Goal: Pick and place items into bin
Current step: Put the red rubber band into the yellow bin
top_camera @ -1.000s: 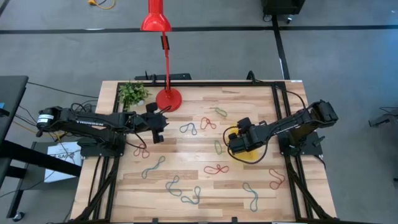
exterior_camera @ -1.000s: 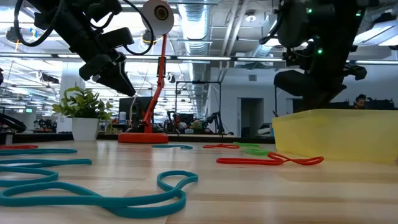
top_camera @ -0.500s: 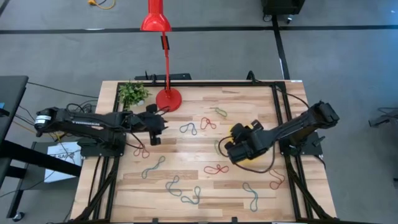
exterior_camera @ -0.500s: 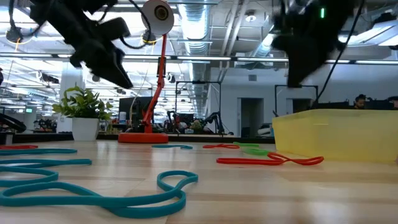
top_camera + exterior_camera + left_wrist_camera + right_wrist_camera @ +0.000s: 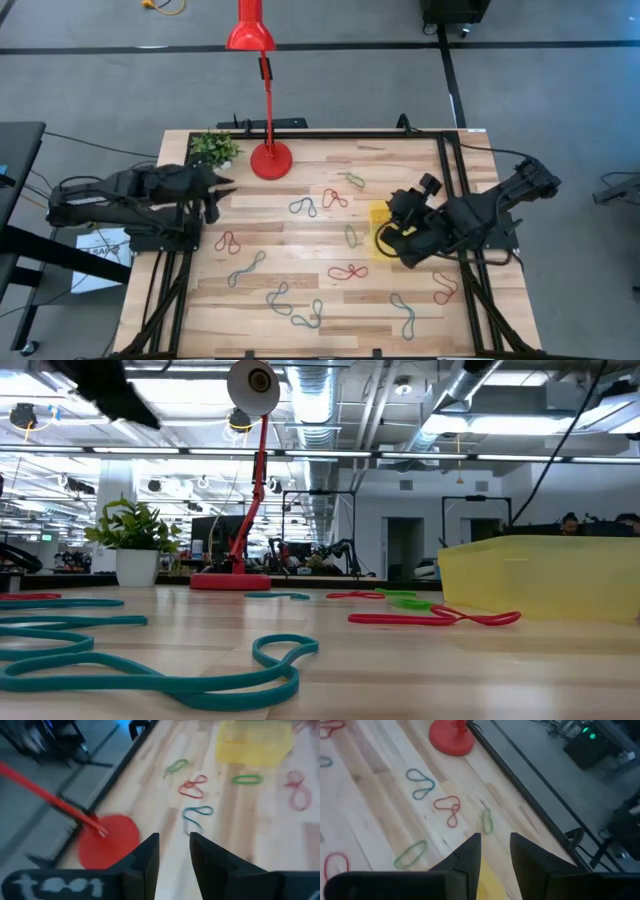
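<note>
The left hand (image 5: 222, 187) sits over the desk's (image 5: 300, 240) left edge, near the potted plant (image 5: 213, 148) and the red lamp base (image 5: 270, 159). In its wrist view its two dark fingers (image 5: 149, 855) stand slightly apart with nothing between them.

The right hand (image 5: 405, 203) is raised over the right side of the desk, above the yellow bin (image 5: 383, 230), which lies near the desk's right rail and is partly covered by that arm. Its fingers (image 5: 470, 851) also show a narrow empty gap.

The loops lie scattered across the wood outside the bin: a blue one (image 5: 304, 208) and a red one (image 5: 335, 198) near the middle, a green one (image 5: 350, 237) just left of the bin, a red figure-eight (image 5: 348, 271) below it, and a red one (image 5: 227, 242) on the left. In the low view a teal loop (image 5: 150, 675) lies in front and a red one (image 5: 435, 618) rests just before the bin's wall (image 5: 540, 575).
</note>
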